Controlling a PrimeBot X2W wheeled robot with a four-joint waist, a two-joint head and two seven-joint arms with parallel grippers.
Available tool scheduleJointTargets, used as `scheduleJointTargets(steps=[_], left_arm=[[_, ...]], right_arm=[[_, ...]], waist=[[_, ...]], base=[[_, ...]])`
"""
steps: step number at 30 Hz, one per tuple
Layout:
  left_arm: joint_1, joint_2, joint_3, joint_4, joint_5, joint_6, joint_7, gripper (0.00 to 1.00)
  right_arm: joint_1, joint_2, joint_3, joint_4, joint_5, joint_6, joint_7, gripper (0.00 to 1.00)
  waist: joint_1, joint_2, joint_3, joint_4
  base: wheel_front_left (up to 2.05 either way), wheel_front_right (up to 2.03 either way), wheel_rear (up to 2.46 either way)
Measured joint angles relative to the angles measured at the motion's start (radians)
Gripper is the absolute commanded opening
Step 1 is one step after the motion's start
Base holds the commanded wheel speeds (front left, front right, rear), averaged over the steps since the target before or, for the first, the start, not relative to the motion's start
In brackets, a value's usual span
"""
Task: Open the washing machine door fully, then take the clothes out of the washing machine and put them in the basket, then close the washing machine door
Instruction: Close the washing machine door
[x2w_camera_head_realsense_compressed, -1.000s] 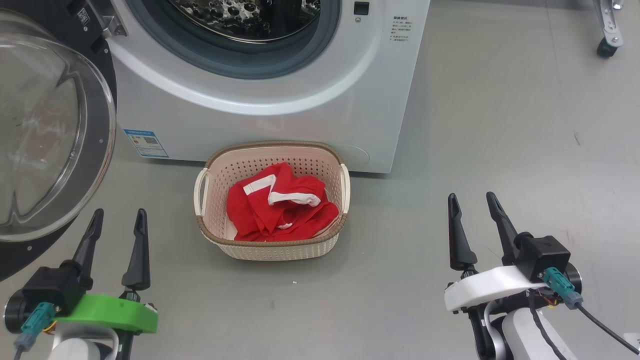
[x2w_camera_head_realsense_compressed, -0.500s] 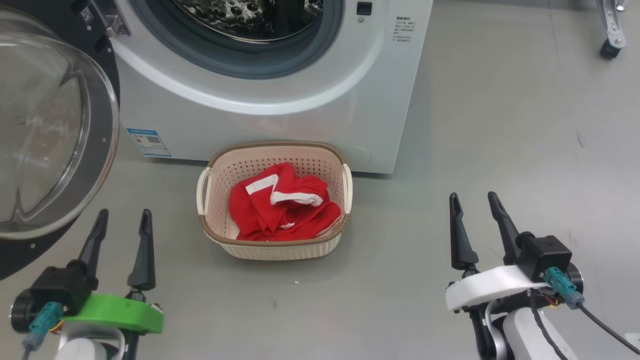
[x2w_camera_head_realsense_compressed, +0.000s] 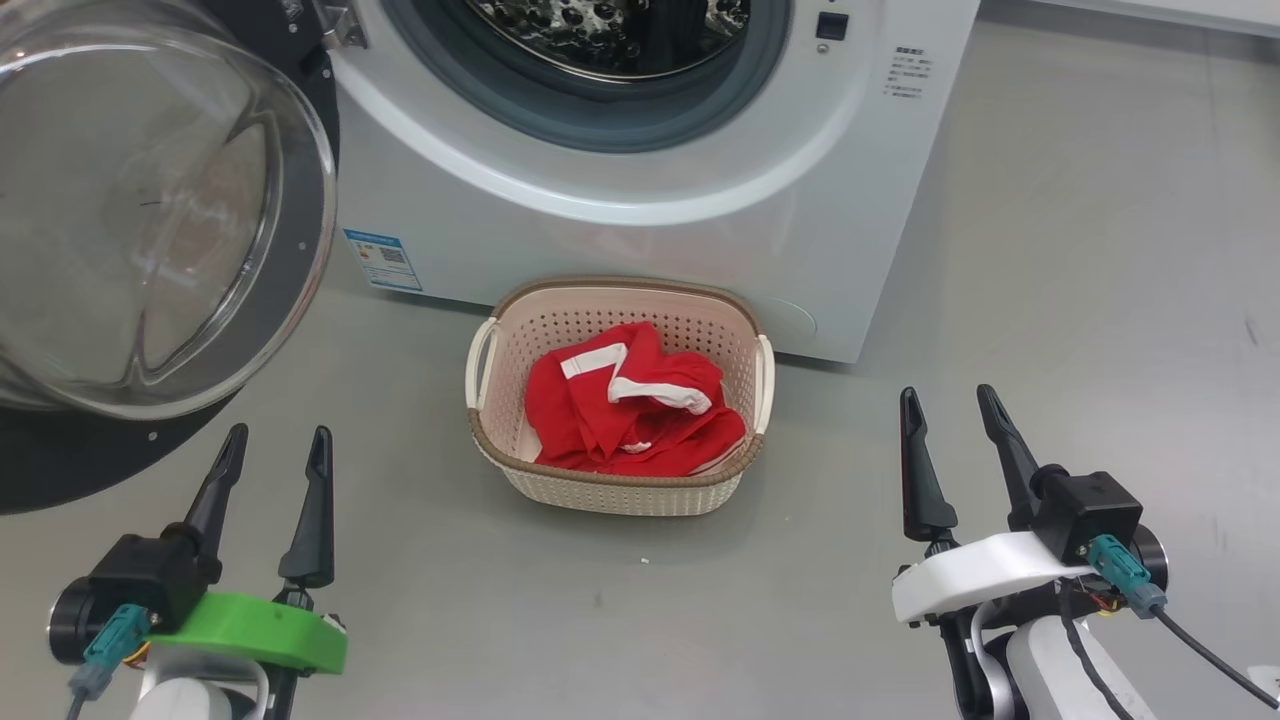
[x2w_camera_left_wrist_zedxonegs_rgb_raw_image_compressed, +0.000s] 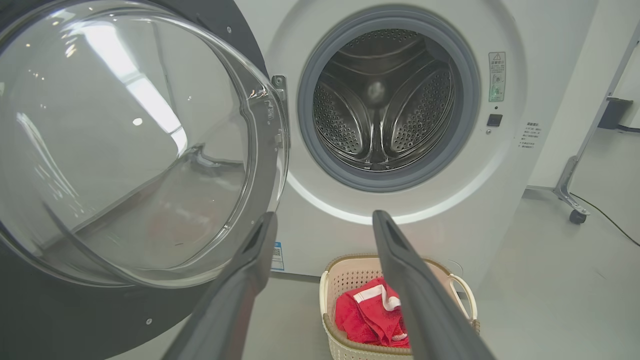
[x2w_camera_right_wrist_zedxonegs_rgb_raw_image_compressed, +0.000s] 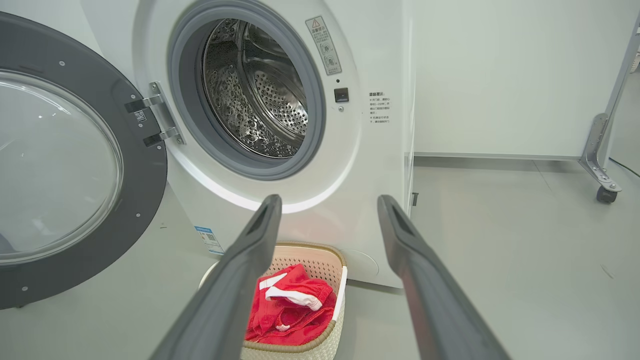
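Open door (x2w_camera_head_realsense_compressed: 150, 220), clothes (x2w_camera_head_realsense_compressed: 630, 420) in basket (x2w_camera_head_realsense_compressed: 620, 495)
The door fills the upper left; left pincer (x2w_camera_head_realsense_compressed: 280, 432) lower left, released, empty; the basket sits at centre, just before the washing machine (x2w_camera_head_realsense_compressed: 650, 230); right pincer (x2w_camera_head_realsense_compressed: 945, 392) lower right, released, empty

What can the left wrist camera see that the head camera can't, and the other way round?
Left wrist camera: deep into the steel drum, which looks empty, plus a wheeled frame leg off to the side. Head camera: both grippers from above, left gripper and right gripper, each open. Shared: the washing machine, the washing machine door swung open, and the red clothes lying in the basket.
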Motion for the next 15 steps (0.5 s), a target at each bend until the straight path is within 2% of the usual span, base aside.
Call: scheduleJointTargets(steps=[15], left_arm=[[0.0,-0.009,0.004,0.016,0.0,0.0,0.0,1.0]], right_arm=[[0.0,0.0,0.002,0.022,-0.007,0.024,0.0,1.0]], waist=[[0.0,0.0,-0.014,0.18]], base=[[0.0,0.0,0.0]])
